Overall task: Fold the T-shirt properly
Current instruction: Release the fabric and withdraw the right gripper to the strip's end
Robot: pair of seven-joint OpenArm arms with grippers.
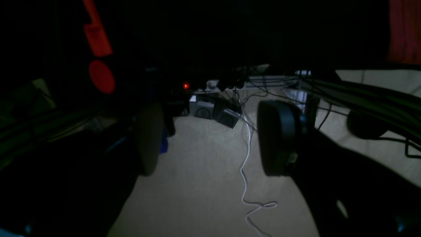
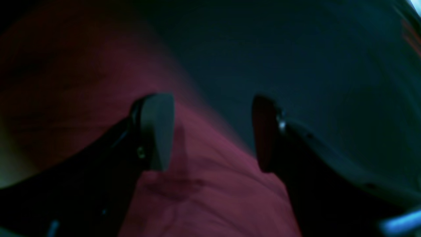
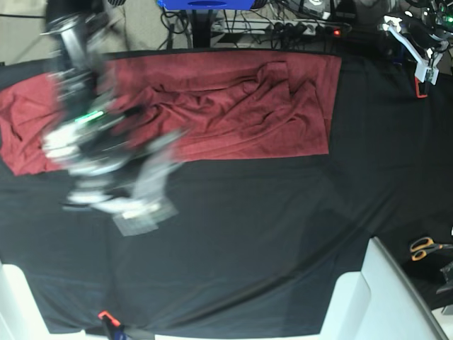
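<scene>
Maroon T-shirt point(image 3: 233, 113) lies rumpled on the black cloth point(image 3: 283, 227); both claws, right gripper point(image 2: 212, 131) and left gripper point(image 1: 207, 138), gape empty.

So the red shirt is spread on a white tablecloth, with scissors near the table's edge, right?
Not quite: the tablecloth is black, not white, as the base view shows. The red shirt does lie spread on it, and the scissors sit near the edge.

This looks like a robotics lab or test room: a work table draped in black cloth point(image 3: 283, 234), a power strip point(image 3: 297, 28) with tangled cables at the far edge, carpeted floor point(image 1: 204, 171) strewn with wires, scissors point(image 3: 427, 248) at right.
</scene>
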